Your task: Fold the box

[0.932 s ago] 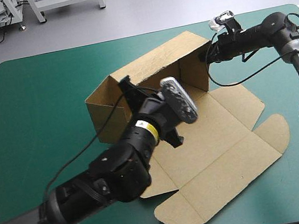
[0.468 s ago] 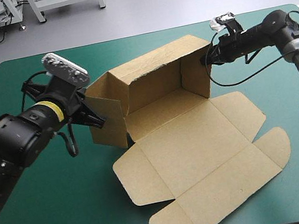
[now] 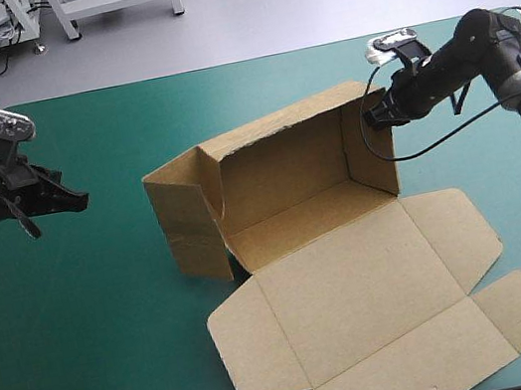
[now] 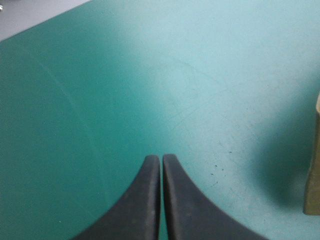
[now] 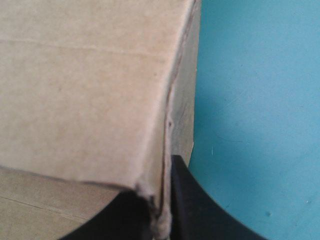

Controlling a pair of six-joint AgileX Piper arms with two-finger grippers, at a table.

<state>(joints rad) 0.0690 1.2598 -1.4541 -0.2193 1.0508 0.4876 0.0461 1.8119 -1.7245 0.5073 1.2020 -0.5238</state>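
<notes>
Box (image 3: 354, 269) in the high view: brown, mid-table on the teal-green cover (image 3: 113, 332), an open tray with walls raised at the far side and the lid (image 3: 384, 325) flat toward the near edge. The right gripper (image 3: 375, 116) is at the tray's right wall, near its top edge. The left gripper (image 3: 78, 199) hangs over the table's left side, well apart from the box.

Left wrist view: the black fingers (image 4: 150, 200) are pressed together, nothing between them, bare cover under them; an edge of the box stands off to one side.

Right wrist view: the fingers (image 5: 200, 210) are clamped on the wall's edge, the board between them.
</notes>
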